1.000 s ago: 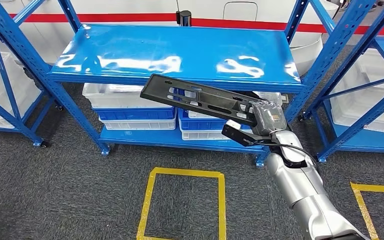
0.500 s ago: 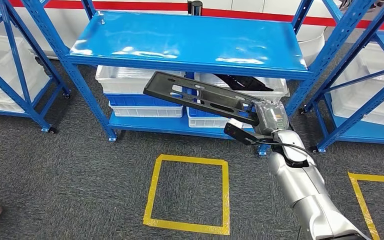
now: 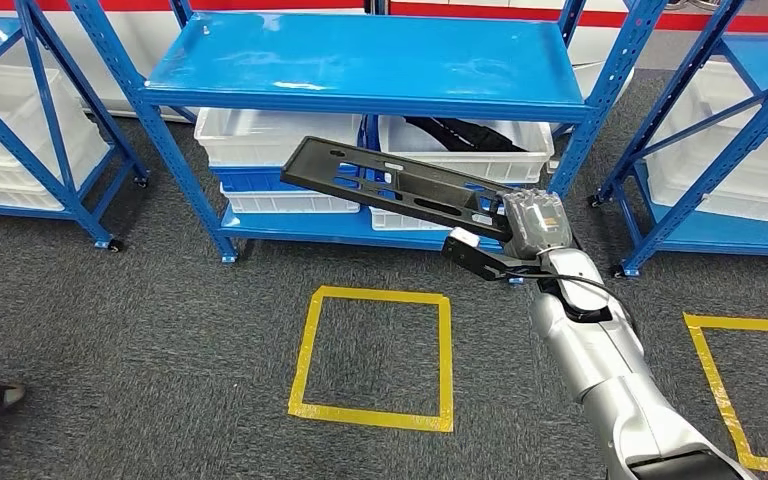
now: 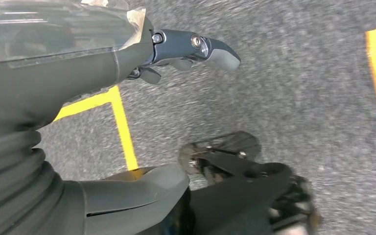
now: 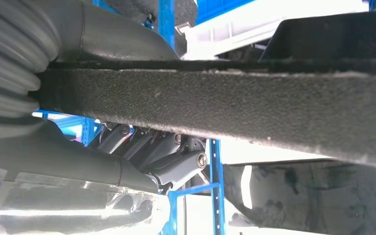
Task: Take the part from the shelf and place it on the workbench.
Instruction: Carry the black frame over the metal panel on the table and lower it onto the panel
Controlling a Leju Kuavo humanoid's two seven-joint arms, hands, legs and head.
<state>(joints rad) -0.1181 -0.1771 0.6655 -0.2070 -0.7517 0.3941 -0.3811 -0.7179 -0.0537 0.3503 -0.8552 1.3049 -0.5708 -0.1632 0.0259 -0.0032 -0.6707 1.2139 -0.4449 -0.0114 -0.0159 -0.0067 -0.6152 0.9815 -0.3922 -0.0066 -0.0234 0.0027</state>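
The part (image 3: 400, 187) is a long flat black plate with slots. It is held out in the air in front of the blue shelf (image 3: 360, 60), slanting up to the left. My right hand (image 3: 532, 225) grips its near end, the thumb under the plate. In the right wrist view the plate's rough edge (image 5: 254, 107) runs across the picture with the dark fingers (image 5: 161, 152) wrapped behind it. My left hand (image 4: 78, 73) hangs above the grey carpet with its fingers (image 4: 210, 49) apart and nothing in it.
White bins (image 3: 280, 135) and blue bins sit under the shelf top; one white bin holds another black part (image 3: 470, 132). More blue racks stand on both sides. A yellow tape square (image 3: 375, 355) marks the carpet ahead, and a person's shoe (image 3: 0, 397) is at the far left.
The whole view has shifted: the shelf now sits higher and farther off, so the camera moved back. The right hand keeps its hold on the part.
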